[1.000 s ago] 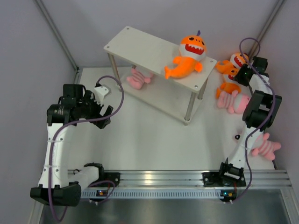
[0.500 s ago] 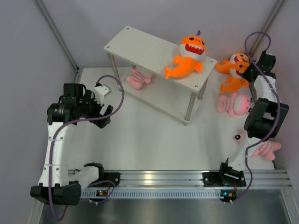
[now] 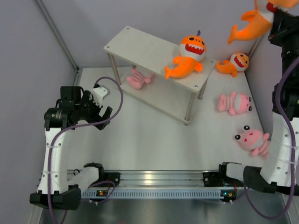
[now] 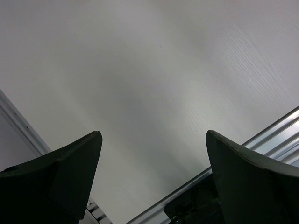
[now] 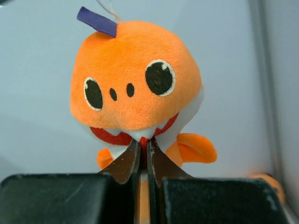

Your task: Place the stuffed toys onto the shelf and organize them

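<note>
Right gripper (image 5: 144, 145) is squeezed down almost completely, only a thin slit between the jaws, and it has an orange shark plush (image 5: 135, 88) pinched right at the red mouth and white chin. From the wrist cam the toy faces the lens, head up, purple tag on top. From the overhead cam, that gripper (image 3: 279, 21) is way up at the top right corner with the plush (image 3: 252, 25) dangling in the air, high above the table (image 3: 140, 135) and off to the right of the shelf (image 3: 140, 46).

Left gripper (image 4: 153, 135) is spread wide with nothing between the fingers, just bare tabletop below it. Overhead it (image 3: 102, 115) hangs over the left side of the table, well apart from the shelf.

Toys otherwise: a second orange shark (image 3: 187, 58) lies on the shelf's top board near its right end. A third orange shark (image 3: 233, 63) is on the table just beside that end. One pink striped plush (image 3: 138, 78) is tucked under the top board at the left end, looks like on the lower tier. Another pink plush (image 3: 235, 102) lies on the table right of the shelf, and a last pink one (image 3: 252, 139) lies nearer, close to the right arm.
</note>
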